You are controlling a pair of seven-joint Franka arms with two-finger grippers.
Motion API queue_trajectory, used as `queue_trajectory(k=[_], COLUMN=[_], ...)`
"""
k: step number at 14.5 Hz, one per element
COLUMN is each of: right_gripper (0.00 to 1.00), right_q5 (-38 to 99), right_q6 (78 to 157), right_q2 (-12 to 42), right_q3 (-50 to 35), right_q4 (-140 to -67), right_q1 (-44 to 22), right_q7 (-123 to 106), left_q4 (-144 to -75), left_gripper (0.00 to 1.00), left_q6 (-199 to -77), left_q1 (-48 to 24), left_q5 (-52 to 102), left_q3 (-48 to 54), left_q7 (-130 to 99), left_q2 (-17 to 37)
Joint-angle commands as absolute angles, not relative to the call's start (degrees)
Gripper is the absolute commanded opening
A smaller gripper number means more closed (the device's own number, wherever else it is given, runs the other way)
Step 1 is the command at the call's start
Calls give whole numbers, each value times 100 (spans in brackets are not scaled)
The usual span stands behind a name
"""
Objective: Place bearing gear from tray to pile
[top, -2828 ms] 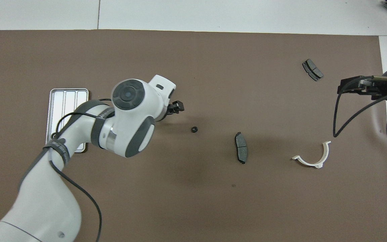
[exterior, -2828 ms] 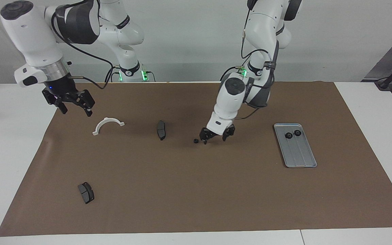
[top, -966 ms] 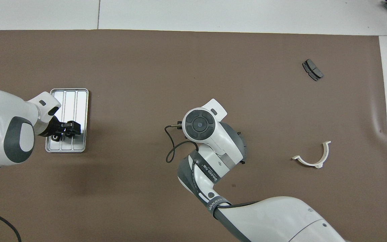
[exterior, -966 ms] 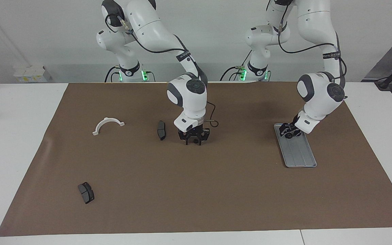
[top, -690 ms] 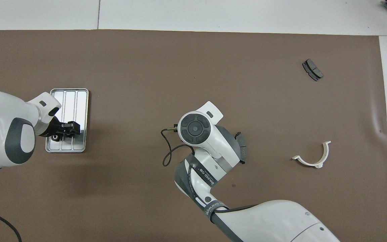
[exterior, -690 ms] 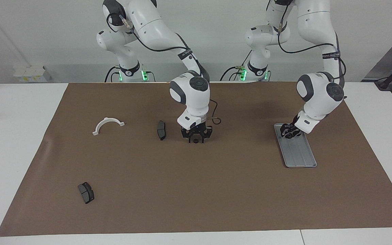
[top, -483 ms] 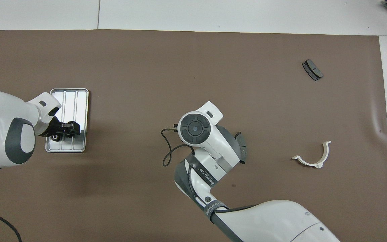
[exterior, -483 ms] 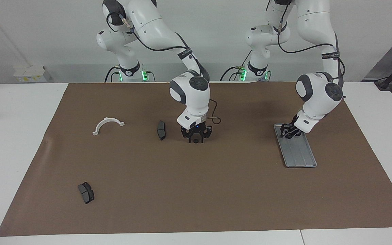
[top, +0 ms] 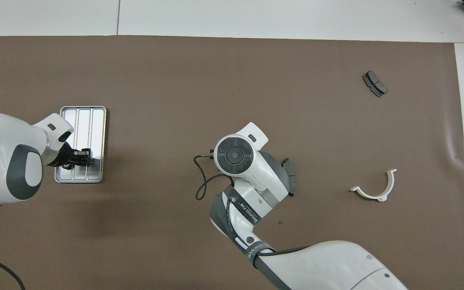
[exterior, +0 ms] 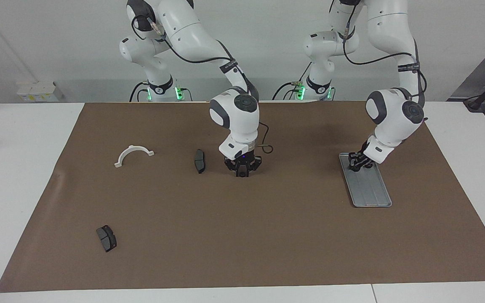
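The silver tray (exterior: pixel 371 191) (top: pixel 91 121) lies toward the left arm's end of the table. My left gripper (exterior: pixel 357 165) (top: pixel 83 157) is down in the tray's end nearer the robots, its fingers drawn together on a small black bearing gear. Another gear (top: pixel 68 164) sits beside it in the tray. My right gripper (exterior: pixel 241 171) stands at the middle of the mat, shut on a bearing gear (exterior: pixel 241 174) that rests on the mat. In the overhead view its own wrist hides it. A dark brake pad (exterior: pixel 199 160) (top: pixel 291 177) of the pile lies beside it.
The pile's white half-ring bracket (exterior: pixel 133 155) (top: pixel 375 189) lies toward the right arm's end. A second brake pad (exterior: pixel 106 238) (top: pixel 374 83) lies farther from the robots, near that end's corner of the brown mat (exterior: pixel 242 235).
Both grippers have drawn their fingers in: the left on a gear in the tray, the right on the gear on the mat. Neither arm has moved much.
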State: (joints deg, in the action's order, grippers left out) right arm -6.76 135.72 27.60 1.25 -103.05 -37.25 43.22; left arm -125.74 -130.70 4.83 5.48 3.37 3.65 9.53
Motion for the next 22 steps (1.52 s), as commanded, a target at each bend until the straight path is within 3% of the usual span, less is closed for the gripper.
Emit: queue_trajectory(k=[1,3,5,10,15,19,21,22], right_gripper=[0,0,0,0,0,0,0,0], right_q5=[-765,-765,-712,-492,-124,211,220,228], right_q6=[13703,13580,13151,11980,12094,12602,13032,13208], right_q2=[2601,2523,2120,1161,1186,1388,1572,1634], right_q3=[114,114,114,105,105,114,114,114], right_q4=[-10512,-10433,-10433,-10433,-10511,-10748,-10871,-10916], right_q1=[-3709,-3630,-3316,-1893,-117,509,536,536], right_q7=[4473,4413,4177,2588,381,-351,-343,-343], left_q4=[-12508,-12079,-11613,-11399,-11530,-11777,-11786,-11786], left_gripper=[22,22,21,21,21,23,35,49], left_q6=[-13070,-12781,-12412,-12436,-13050,-13947,-14097,-14167], left_q1=[466,466,405,-788,-2572,-3628,-3884,-3920], left_q5=[571,597,624,624,633,633,633,633], left_q3=[316,325,360,360,360,360,360,360], left_q7=[413,361,151,-1770,-4320,-5448,-5467,-5467], left_q2=[852,905,975,1046,1037,1089,1186,1239])
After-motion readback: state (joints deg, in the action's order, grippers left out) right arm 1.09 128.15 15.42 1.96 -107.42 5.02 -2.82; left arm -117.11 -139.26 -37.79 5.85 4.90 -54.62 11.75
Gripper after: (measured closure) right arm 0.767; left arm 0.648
